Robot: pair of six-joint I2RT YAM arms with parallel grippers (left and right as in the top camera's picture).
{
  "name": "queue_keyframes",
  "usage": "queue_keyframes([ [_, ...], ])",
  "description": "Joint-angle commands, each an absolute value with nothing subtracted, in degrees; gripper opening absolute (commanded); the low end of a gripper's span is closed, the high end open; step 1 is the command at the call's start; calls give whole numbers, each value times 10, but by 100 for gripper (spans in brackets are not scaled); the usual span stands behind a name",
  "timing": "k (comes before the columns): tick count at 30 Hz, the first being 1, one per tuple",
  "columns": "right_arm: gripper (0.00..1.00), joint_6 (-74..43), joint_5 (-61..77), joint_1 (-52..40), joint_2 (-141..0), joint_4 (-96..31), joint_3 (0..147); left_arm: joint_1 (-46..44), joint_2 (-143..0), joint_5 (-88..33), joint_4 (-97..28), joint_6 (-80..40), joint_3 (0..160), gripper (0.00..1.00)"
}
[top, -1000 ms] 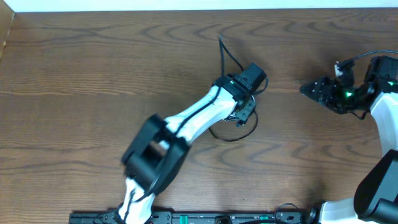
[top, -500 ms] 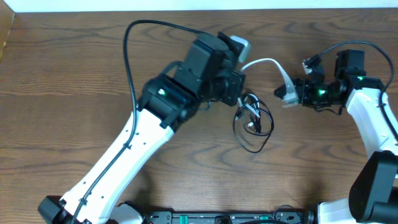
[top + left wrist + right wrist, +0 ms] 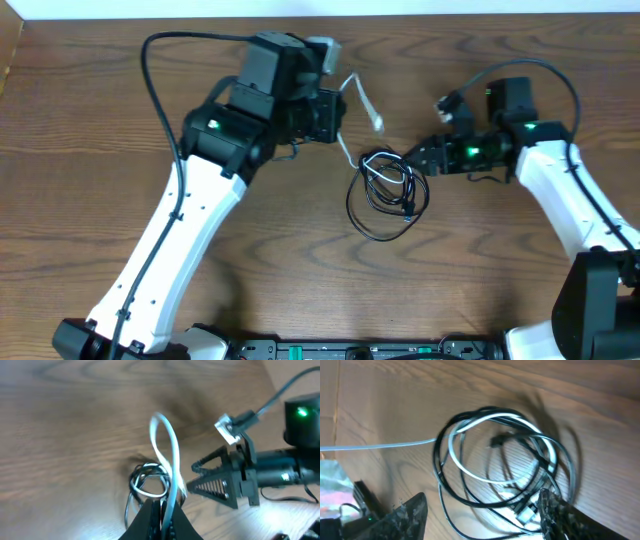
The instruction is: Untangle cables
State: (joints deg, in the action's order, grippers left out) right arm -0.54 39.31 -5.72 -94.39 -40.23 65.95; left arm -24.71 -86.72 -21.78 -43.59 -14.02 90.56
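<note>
The cables lie as a small tangle (image 3: 385, 192) of black loops with a white strand on the wooden table (image 3: 90, 150). The white cable (image 3: 360, 98) rises from the tangle into my left gripper (image 3: 332, 112), which is shut on it; its plug end hangs free beside the wrist. In the left wrist view the white cable (image 3: 172, 445) arches up from my left gripper (image 3: 160, 506). My right gripper (image 3: 412, 160) is at the tangle's right edge. Seen from the right wrist, my right gripper (image 3: 482, 512) stands open, with black loops (image 3: 445, 455) and a plug (image 3: 525, 512) between its fingers (image 3: 410, 512).
A thick black arm wire (image 3: 160, 60) loops over the left arm at the back left. The right arm's own wire (image 3: 560, 80) arcs behind its wrist. A black rail (image 3: 300, 350) runs along the table's front edge.
My left gripper has moved left with the white cable. My right gripper has left the white plug and moved left to the tangle, its jaws narrower than before.
</note>
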Motion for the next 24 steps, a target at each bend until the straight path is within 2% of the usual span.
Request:
queue_keyframes([
  [1,63,14,353,-104,-962,-386,668,-225,-865,-225,-466,-154,903,7],
  [4,56,55,348,-131,-976,-364,668,-212,-865,-232,-491,-176,902,7],
  [8,53,79,303,-162,-992,-331,668,-187,-865,-272,-506,-179,902,7],
  [14,43,107,272,-192,-1015,-311,668,-164,-865,-296,-517,-179,902,7],
  [19,31,126,271,-205,-1038,-285,668,-154,-866,-318,-536,-181,902,8],
  [24,29,138,274,-215,-1061,-284,668,-144,-866,-326,-548,-182,902,7],
])
